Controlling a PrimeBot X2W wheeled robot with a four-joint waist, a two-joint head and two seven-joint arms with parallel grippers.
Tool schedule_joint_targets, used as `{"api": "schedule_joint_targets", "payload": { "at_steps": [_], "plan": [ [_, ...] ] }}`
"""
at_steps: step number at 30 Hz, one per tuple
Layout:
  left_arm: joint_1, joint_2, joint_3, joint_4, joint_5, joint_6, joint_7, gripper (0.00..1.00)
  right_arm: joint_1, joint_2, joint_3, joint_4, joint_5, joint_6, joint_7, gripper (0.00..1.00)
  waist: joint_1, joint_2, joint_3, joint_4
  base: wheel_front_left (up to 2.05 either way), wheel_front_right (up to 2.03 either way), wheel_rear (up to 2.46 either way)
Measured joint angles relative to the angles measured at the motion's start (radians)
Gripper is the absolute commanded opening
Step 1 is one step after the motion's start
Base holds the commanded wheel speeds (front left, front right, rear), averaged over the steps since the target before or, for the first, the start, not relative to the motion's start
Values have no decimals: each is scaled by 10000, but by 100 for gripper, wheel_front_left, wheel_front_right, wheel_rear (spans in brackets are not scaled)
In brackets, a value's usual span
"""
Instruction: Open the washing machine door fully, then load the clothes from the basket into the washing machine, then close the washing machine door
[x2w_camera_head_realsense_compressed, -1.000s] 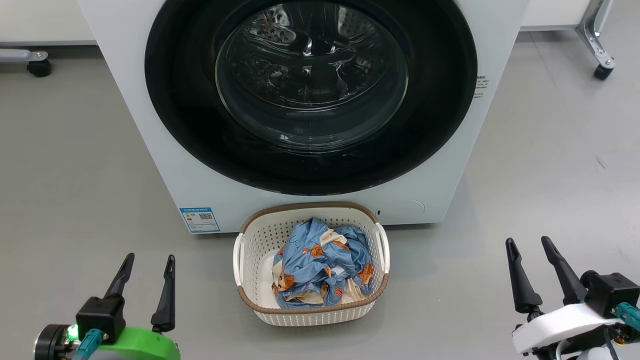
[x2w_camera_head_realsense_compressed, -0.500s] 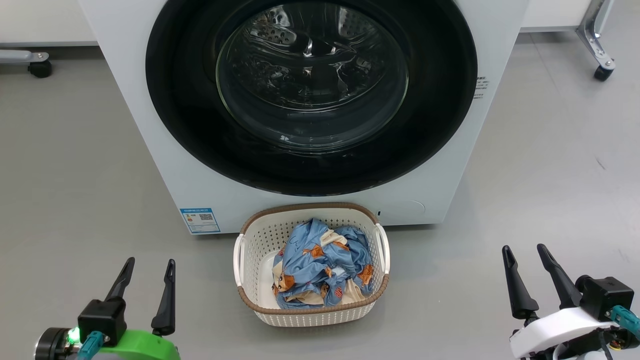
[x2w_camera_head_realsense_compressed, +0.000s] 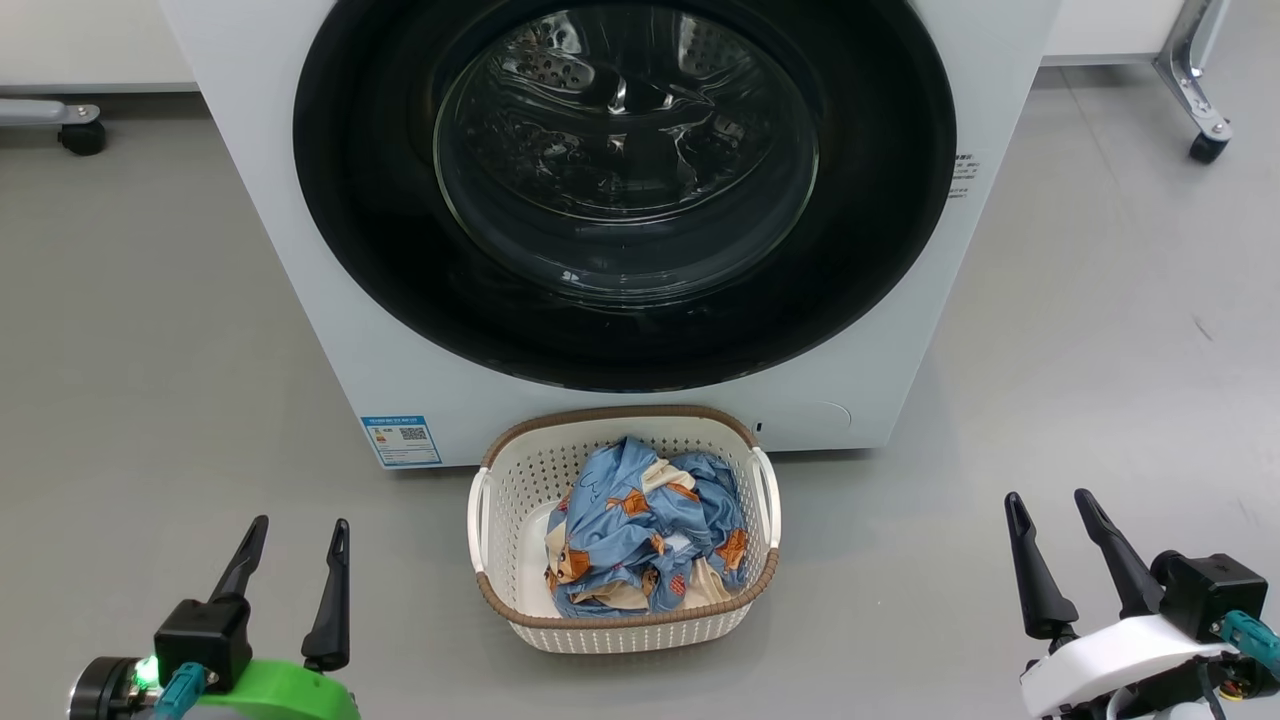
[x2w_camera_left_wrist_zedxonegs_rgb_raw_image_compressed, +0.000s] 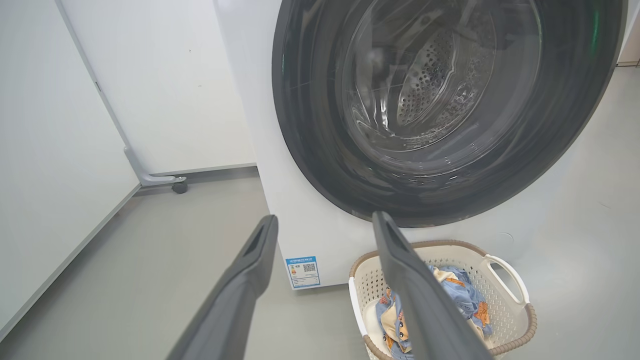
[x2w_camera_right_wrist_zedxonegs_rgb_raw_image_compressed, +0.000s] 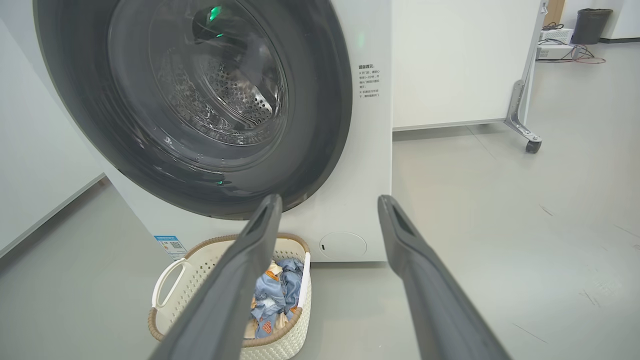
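Note:
The white washing machine (x2w_camera_head_realsense_compressed: 300, 300) stands ahead, its round black-rimmed door (x2w_camera_head_realsense_compressed: 380, 260) shut flat against the front; the steel drum shows through the glass. On the floor right before it sits the cream basket (x2w_camera_head_realsense_compressed: 500, 520) with the blue cartoon-print clothes (x2w_camera_head_realsense_compressed: 640, 530) bundled inside. My left gripper (x2w_camera_head_realsense_compressed: 300, 535) hovers open at the lower left, well left of the basket. My right gripper (x2w_camera_head_realsense_compressed: 1050, 505) hangs open at the lower right, well right of it. Both hold nothing. The wrist views show the door (x2w_camera_left_wrist_zedxonegs_rgb_raw_image_compressed: 310, 150) (x2w_camera_right_wrist_zedxonegs_rgb_raw_image_compressed: 320, 125), basket (x2w_camera_left_wrist_zedxonegs_rgb_raw_image_compressed: 515, 310) (x2w_camera_right_wrist_zedxonegs_rgb_raw_image_compressed: 175, 280) and clothes (x2w_camera_left_wrist_zedxonegs_rgb_raw_image_compressed: 465, 300) (x2w_camera_right_wrist_zedxonegs_rgb_raw_image_compressed: 272, 290).
A blue label sticker (x2w_camera_head_realsense_compressed: 400, 440) sits at the machine's lower left corner. White panels on castor feet (x2w_camera_head_realsense_compressed: 1205, 145) (x2w_camera_head_realsense_compressed: 80, 135) stand behind on both sides. Grey floor spreads left and right of the basket.
My right gripper has sunk slightly toward the lower edge of the head view. The left gripper has barely dipped. Door, basket and clothes are as before.

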Motion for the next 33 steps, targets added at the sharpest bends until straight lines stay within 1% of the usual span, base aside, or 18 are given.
{"api": "schedule_joint_targets", "payload": {
  "at_steps": [9,17,33],
  "plan": [
    [0,-6,48,-23,0,0,0,100,-5,6,31,6,10,2,0,100,0,0,-6,-5,7,34,-41],
    [0,-6,48,-58,2,0,0,100,-5,17,48,23,12,2,0,100,0,0,7,-26,29,53,-82],
    [0,-6,71,-121,4,0,0,100,-7,100,104,54,90,2,0,100,0,0,35,-83,67,73,-141]
  ]
}}
